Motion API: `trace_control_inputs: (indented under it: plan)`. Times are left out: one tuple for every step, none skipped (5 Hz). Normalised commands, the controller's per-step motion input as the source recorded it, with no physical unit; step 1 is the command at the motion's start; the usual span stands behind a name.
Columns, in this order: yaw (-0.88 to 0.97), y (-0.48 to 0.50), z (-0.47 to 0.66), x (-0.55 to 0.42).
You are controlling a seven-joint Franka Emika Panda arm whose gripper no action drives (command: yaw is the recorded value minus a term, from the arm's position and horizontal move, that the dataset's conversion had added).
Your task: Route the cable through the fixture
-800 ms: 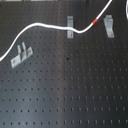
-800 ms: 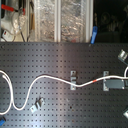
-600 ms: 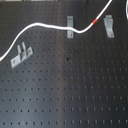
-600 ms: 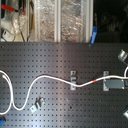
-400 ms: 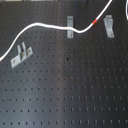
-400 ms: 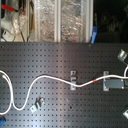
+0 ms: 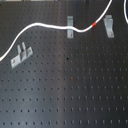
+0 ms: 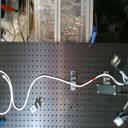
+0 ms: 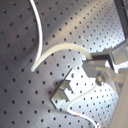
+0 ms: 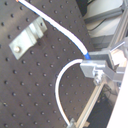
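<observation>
The white cable (image 7: 45, 25) runs from the first exterior view's left edge across the black pegboard. It passes at the middle metal fixture (image 7: 70, 26), then rises toward the top right. Its red band (image 7: 95, 23) lies between that fixture and the right fixture (image 7: 109, 26). In the second exterior view the cable (image 8: 50, 77) loops at the left and its red band (image 8: 96, 79) sits just short of my gripper (image 8: 109, 85). In both wrist views my gripper (image 10: 92, 62) (image 9: 97, 62) is shut on the cable (image 10: 65, 32), holding it above the board.
A third fixture (image 7: 21, 55) stands at the first exterior view's left, below the cable. The pegboard (image 7: 70, 95) is bare in front. Shelves with clutter (image 8: 45, 20) stand behind the board in the second exterior view. A metal frame (image 10: 112, 85) is close beside the gripper.
</observation>
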Motion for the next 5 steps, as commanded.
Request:
trace_control_inputs:
  plan:
    - [0.00,0.000,0.02,0.000]
    - [0.06,-0.114,0.16,-0.414]
    - [0.15,-0.309,0.18,-0.500]
    - [0.22,-0.139,0.14,-0.389]
    - [0.23,-0.036,0.11,-0.339]
